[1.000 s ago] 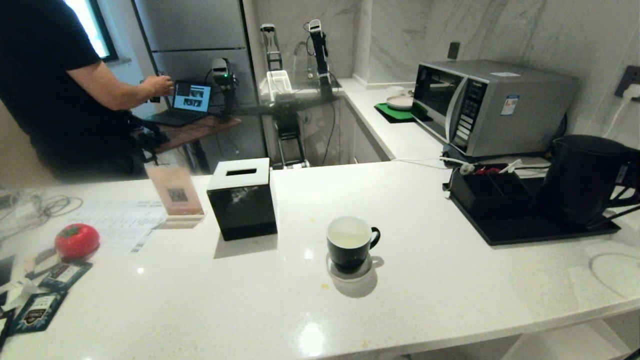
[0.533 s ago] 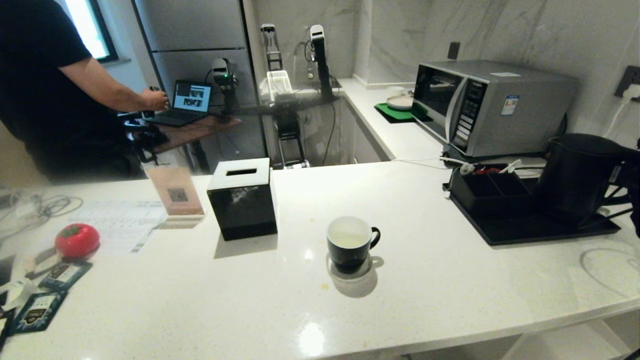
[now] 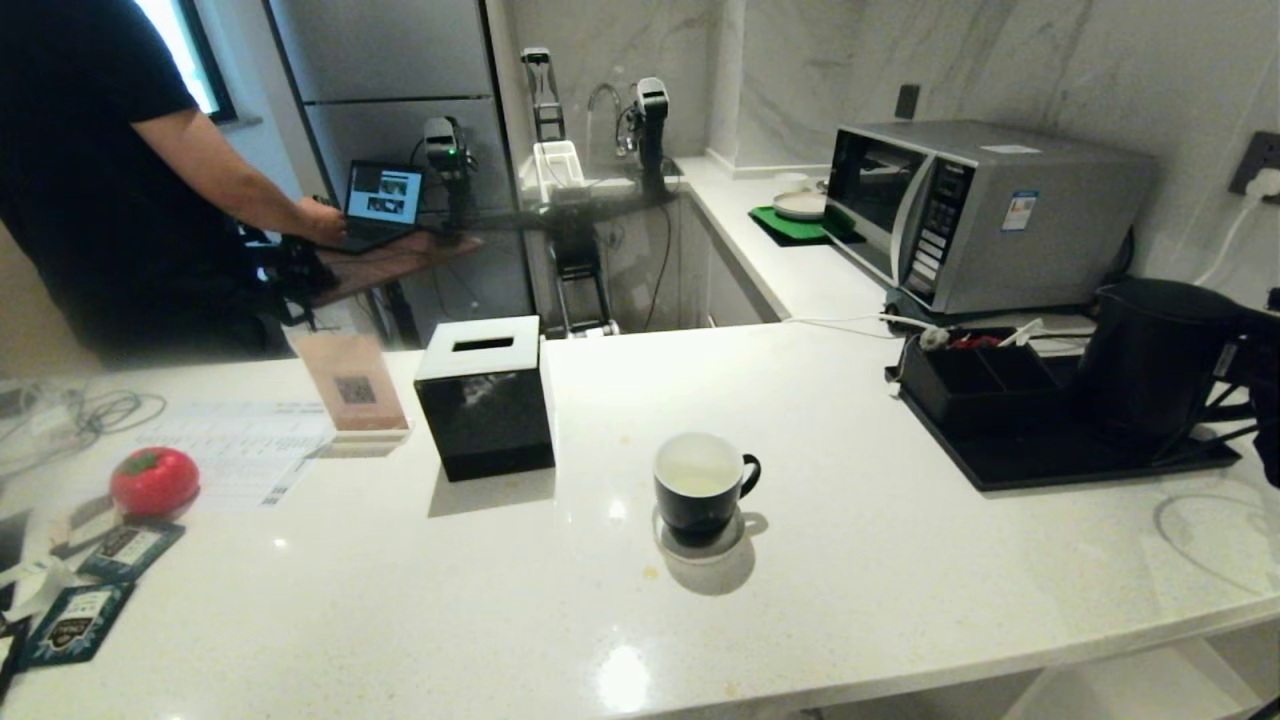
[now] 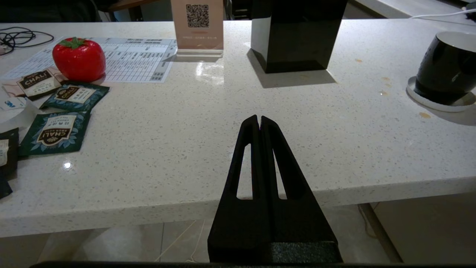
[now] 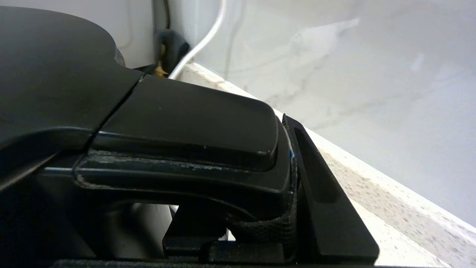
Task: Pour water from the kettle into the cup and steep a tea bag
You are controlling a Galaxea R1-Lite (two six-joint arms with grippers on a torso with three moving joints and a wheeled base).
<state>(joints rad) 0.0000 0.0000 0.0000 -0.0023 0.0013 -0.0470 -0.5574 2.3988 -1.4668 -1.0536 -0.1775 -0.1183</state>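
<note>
The dark teal sachets (image 4: 55,132) lying on the counter (image 4: 193,149) well off to one side of the left tool (image 4: 259,121) read "CHALI" on their pale labels; a pink card (image 4: 198,22) beyond that tool carries a QR code, beside a printed sheet (image 4: 137,59) whose text is too small to read. A red tomato-shaped object (image 4: 79,58) sits on that sheet's edge. The left tool is pressed together, holds nothing, and hangs just off the counter's front edge.

The cup (image 3: 700,485), glossy black with a white inside, stands on a white coaster (image 3: 705,545) well ahead of the left tool, to its right; a pale yellowish pool of water (image 3: 692,484) lies in it. A black tissue box (image 3: 485,398) stands beyond.

The kettle (image 3: 1150,355), tall and matte black, stands on a black tray (image 3: 1010,460) whose small compartments (image 3: 975,375) hold items, among them something red. The right tool (image 5: 293,186) is pinching the kettle's handle (image 5: 186,126), one finger (image 5: 327,201) flat against its side.
</note>
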